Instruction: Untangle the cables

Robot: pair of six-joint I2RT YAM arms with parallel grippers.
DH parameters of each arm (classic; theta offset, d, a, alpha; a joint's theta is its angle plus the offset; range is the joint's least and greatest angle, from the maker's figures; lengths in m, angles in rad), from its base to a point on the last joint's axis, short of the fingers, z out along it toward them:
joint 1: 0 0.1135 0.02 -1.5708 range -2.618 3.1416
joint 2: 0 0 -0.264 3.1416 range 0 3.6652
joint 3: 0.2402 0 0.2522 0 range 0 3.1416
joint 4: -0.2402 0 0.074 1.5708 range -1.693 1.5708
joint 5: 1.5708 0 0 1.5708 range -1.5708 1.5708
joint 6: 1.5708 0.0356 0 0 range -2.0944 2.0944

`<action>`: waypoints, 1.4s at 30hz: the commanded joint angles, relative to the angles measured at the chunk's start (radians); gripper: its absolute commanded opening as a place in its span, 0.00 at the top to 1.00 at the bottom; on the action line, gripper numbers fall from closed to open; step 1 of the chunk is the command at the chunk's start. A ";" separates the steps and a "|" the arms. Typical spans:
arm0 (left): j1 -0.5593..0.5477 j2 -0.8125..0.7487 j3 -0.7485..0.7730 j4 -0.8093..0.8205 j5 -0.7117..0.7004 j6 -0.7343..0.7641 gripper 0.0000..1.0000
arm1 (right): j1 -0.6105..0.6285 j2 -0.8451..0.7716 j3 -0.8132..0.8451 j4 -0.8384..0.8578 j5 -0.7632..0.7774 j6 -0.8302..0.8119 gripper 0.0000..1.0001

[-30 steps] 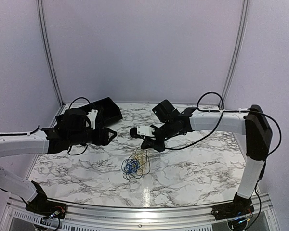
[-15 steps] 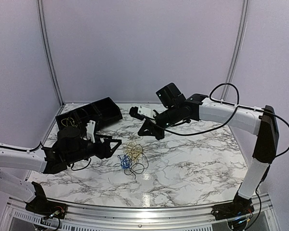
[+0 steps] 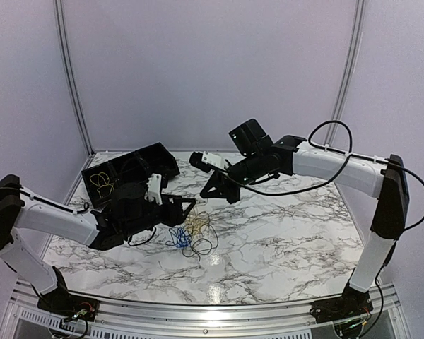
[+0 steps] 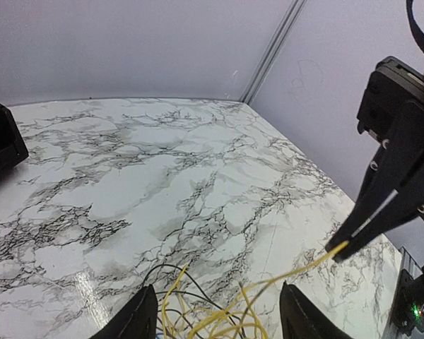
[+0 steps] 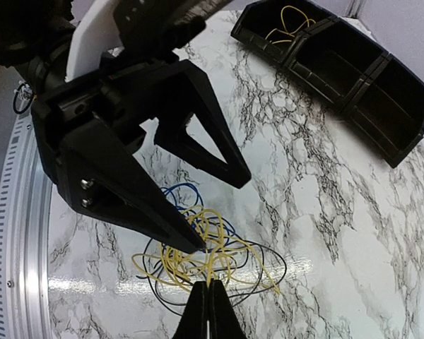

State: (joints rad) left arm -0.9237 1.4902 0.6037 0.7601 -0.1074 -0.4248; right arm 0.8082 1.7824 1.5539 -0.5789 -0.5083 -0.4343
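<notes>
The cables [image 3: 194, 236] lie as one small heap on the bench [image 3: 290, 240], a little toward 6 o'clock from its middle; yellow loops sit on top, with a blue cable [image 3: 177, 236] at the heap's 9 o'clock edge and a black cable [image 3: 201, 248] ringing its 5 o'clock side.

The right pincer [image 4: 339, 244] has its tips pressed together on one strand of the yellow cable [image 4: 268, 286]; it hangs above the bench at about 12 o'clock from the heap, so the strand runs up to it in a slanted, nearly straight line. Holding it high and off to one side looks meant to draw that one cable out of the knot, and to show where it crosses the others.

The left pincer [image 5: 219, 215] comes in low from 9 o'clock with its two fingers apart; in its own wrist view the yellow loops lie between and just ahead of them. I judge it is placed to pin or take the rest of the heap, so that the lifted strand slides free instead of dragging the whole bundle along; whether it touches any wire yet I cannot tell.

A black bin [image 3: 138, 164] stands at the bench's 10 o'clock corner, and one yellow coil [image 3: 101, 185] lies in its left-hand compartment, apart from the heap; that suggests freed cables are dropped there, and that blue, black and more yellow have yet to be separated.
</notes>
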 commanded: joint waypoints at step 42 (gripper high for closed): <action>-0.004 0.341 -0.068 0.170 -0.287 -0.150 0.49 | -0.259 -0.179 0.617 -0.141 -0.251 -0.058 1.00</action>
State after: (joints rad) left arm -0.9249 1.8385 0.5556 0.9161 -0.4015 -0.5838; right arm 0.6037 1.6203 2.0140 -0.7303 -0.8021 -0.4389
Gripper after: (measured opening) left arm 0.517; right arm 0.015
